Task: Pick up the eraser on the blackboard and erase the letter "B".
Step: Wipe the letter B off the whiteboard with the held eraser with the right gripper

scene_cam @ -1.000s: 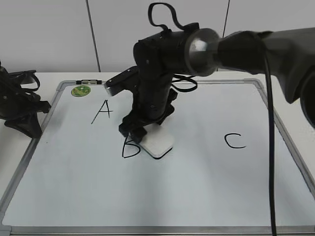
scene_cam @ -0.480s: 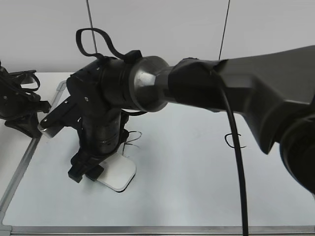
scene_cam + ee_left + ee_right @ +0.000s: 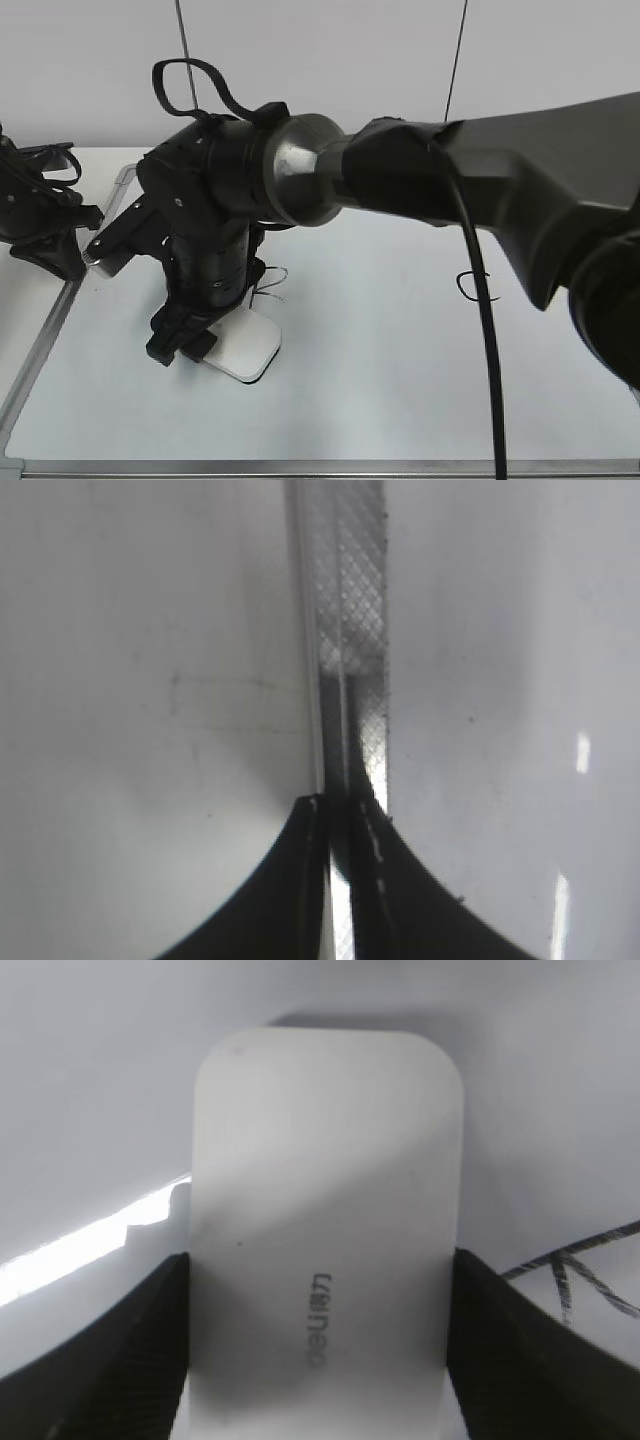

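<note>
The white eraser (image 3: 247,349) lies flat on the blackboard (image 3: 400,380), held between the fingers of my right gripper (image 3: 190,340). The right arm reaches across to the board's left part and hides most of the lettering. In the right wrist view the eraser (image 3: 325,1210) shows grey lettering on top, with the gripper (image 3: 318,1350) shut on its two long sides. A few thin black strokes of the letter "B" (image 3: 580,1275) show just right of the eraser, and also beside the arm in the exterior view (image 3: 268,284). My left gripper (image 3: 60,250) is shut and empty at the board's left edge.
The letter "C" (image 3: 468,286) shows partly behind the right arm's cable. The "A" and the green magnet are hidden by the arm. In the left wrist view the shut left gripper (image 3: 340,805) hangs over the board's metal frame (image 3: 350,630).
The right arm swung left and toward the front with the eraser, passing over the "B"; in the last half second the eraser shifted slightly back and right. The left arm has not moved.
</note>
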Robot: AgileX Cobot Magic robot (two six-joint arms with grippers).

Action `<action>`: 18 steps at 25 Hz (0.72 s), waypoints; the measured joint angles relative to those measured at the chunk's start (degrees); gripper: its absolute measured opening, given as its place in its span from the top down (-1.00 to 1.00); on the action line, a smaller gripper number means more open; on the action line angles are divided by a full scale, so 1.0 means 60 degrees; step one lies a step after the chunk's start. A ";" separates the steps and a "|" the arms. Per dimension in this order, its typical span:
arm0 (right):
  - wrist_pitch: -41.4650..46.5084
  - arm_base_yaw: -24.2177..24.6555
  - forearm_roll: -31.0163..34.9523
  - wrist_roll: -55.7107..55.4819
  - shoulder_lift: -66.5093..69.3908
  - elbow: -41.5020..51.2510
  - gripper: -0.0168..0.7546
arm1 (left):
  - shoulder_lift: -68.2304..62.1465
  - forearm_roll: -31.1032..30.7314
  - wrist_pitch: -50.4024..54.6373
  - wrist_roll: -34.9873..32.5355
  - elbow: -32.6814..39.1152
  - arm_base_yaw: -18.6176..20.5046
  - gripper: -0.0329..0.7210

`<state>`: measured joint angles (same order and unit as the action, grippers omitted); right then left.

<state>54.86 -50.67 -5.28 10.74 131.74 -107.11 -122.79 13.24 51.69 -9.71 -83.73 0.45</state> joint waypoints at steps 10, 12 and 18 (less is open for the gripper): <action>0.0017 0.1060 -0.0049 -0.0200 0.0000 0.0000 -0.46 | 0.0000 0.0000 0.0000 0.0000 0.0000 0.0000 0.88; 0.0017 0.1415 -0.0049 -0.0221 0.0000 0.0000 -0.46 | 0.0000 0.0000 0.0000 0.0000 0.0000 0.0000 0.88; 0.0114 0.2542 -0.0032 -0.0438 0.0000 -0.0036 -0.46 | 0.0000 0.0000 0.0000 0.0000 0.0000 0.0000 0.88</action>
<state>55.54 -35.42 -5.48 8.11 131.74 -107.33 -122.79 13.24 51.69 -9.71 -83.73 0.45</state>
